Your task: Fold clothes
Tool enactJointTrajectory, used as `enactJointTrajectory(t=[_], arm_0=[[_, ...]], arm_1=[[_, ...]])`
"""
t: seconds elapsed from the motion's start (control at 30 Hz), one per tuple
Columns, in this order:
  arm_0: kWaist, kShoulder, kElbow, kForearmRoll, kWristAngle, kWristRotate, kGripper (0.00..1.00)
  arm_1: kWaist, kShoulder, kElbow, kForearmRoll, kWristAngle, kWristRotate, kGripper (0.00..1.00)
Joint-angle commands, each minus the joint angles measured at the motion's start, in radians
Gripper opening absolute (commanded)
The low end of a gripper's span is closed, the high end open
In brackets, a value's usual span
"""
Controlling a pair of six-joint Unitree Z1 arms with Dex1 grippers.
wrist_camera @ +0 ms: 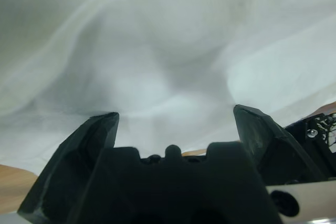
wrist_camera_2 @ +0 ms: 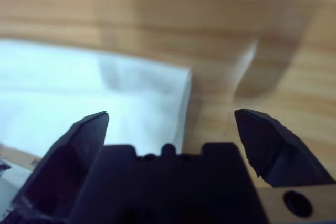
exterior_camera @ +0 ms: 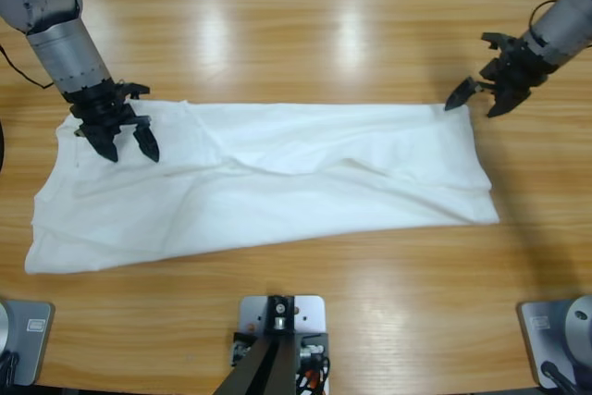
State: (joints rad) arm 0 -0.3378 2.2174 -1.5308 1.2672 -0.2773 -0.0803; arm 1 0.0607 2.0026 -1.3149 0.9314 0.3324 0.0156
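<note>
The clothes are one white T-shirt lying flat in a long band across the wooden table, with soft creases through its middle. My left gripper hangs open over the shirt's left end. In the left wrist view the white cloth fills the space beyond the open left gripper, and nothing is between the jaws. My right gripper stands open just beyond the shirt's upper right corner. In the right wrist view that corner lies in front of the open right gripper.
Bare wood runs along the far side of the table and along the front strip below the shirt. A thin dark cable trails at the left edge beside the left arm.
</note>
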Motion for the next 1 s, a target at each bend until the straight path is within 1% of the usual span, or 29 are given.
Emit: enactJointTrajectory(t=[0.03,0.1,0.17,0.23,0.3,0.37,0.4,0.43,0.53,0.6,0.7,0.8,0.93,1.0], arm_0=[[-0.051,-0.406,0.066,-0.165,0.026,0.035,0.885],[-0.054,-0.490,0.114,-0.210,0.011,0.039,0.885],[-0.054,-0.546,0.154,-0.236,0.002,0.039,0.885],[-0.050,-0.573,0.173,-0.236,0.001,0.038,0.887],[-0.049,-0.595,0.189,-0.235,0.001,0.037,0.889],[-0.049,-0.623,0.205,-0.235,0.001,0.039,0.890],[-0.050,-0.636,0.211,-0.235,0.001,0.039,0.890],[-0.050,-0.646,0.214,-0.235,0.001,0.039,0.890],[-0.050,-0.676,0.216,-0.234,0.001,0.038,0.890],[-0.050,-0.698,0.216,-0.233,0.001,0.037,0.890],[-0.051,-0.719,0.223,-0.230,0.003,0.033,0.890],[-0.052,-0.738,0.231,-0.224,0.004,0.020,0.890],[-0.052,-0.752,0.242,-0.208,0.007,0.012,0.890],[-0.053,-0.756,0.249,-0.205,0.008,0.006,0.890]], arm_1=[[-0.012,-0.234,0.145,0.004,0.078,0.065,0.991],[-0.011,-0.263,0.151,0.004,0.102,0.077,0.991],[-0.004,-0.289,0.173,-0.014,0.168,0.105,0.987],[-0.004,-0.328,0.239,-0.081,0.224,0.155,0.987],[-0.004,-0.349,0.311,-0.144,0.242,0.190,0.987],[-0.004,-0.378,0.362,-0.181,0.239,0.230,0.982],[-0.014,-0.400,0.388,-0.208,0.233,0.273,0.982],[-0.032,-0.421,0.438,-0.263,0.232,0.329,0.982],[-0.036,-0.450,0.596,-0.477,0.234,0.483,0.982],[-0.036,-0.453,0.663,-0.578,0.234,0.531,0.982],[-0.036,-0.438,0.709,-0.662,0.234,0.558,0.982],[-0.044,-0.408,0.734,-0.710,0.235,0.565,0.982],[-0.102,-0.394,0.756,-0.734,0.234,0.549,0.982],[-0.108,-0.378,0.754,-0.740,0.231,0.549,0.982]])
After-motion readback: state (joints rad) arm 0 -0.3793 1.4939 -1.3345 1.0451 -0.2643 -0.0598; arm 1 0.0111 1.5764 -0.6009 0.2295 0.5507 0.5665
